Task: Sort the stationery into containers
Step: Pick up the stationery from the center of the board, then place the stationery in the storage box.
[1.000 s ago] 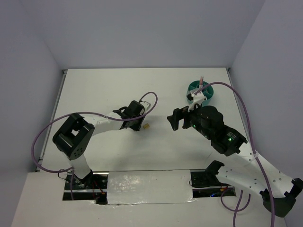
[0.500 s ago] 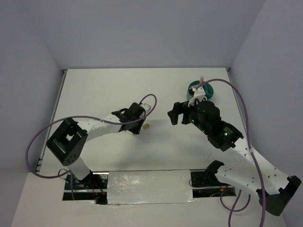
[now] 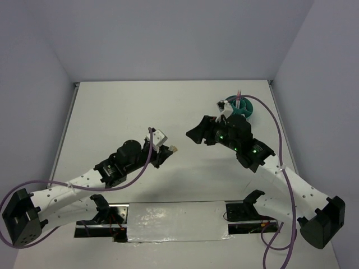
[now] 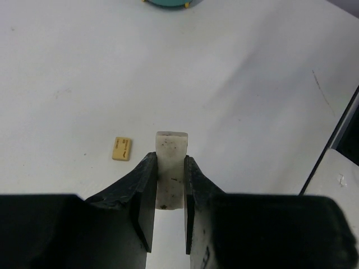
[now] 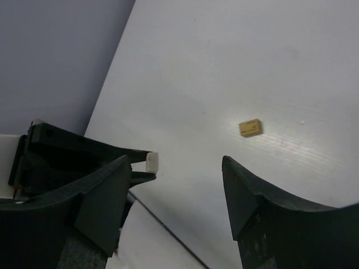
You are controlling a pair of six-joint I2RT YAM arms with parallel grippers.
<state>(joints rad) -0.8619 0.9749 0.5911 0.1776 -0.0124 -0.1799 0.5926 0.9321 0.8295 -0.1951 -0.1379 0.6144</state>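
My left gripper [image 4: 169,162] is shut on a white, smudged block [image 4: 171,147] that sticks out past its fingertips, held well above the table. A small tan block [image 4: 122,148] lies on the table ahead and to the left of it, seen as the tan block [image 3: 174,149] from above. My right gripper [image 5: 175,162] hangs open and empty above the table's middle, with the tan block [image 5: 250,128] beyond its jaws and the white block [image 5: 150,162] at its left. The teal container [image 3: 242,108] stands at the far right with a pink pen [image 3: 239,96] upright in it.
The right arm [image 3: 252,154] runs from the near right corner past the teal container. The left arm [image 3: 84,182] reaches raised across the near left. A white strip [image 3: 176,221] covers the near edge between the bases. Side walls close the table in.
The left arm has risen, its gripper still holding the white block beside the tan one. The right gripper has moved left towards the middle and its jaws have narrowed a little.
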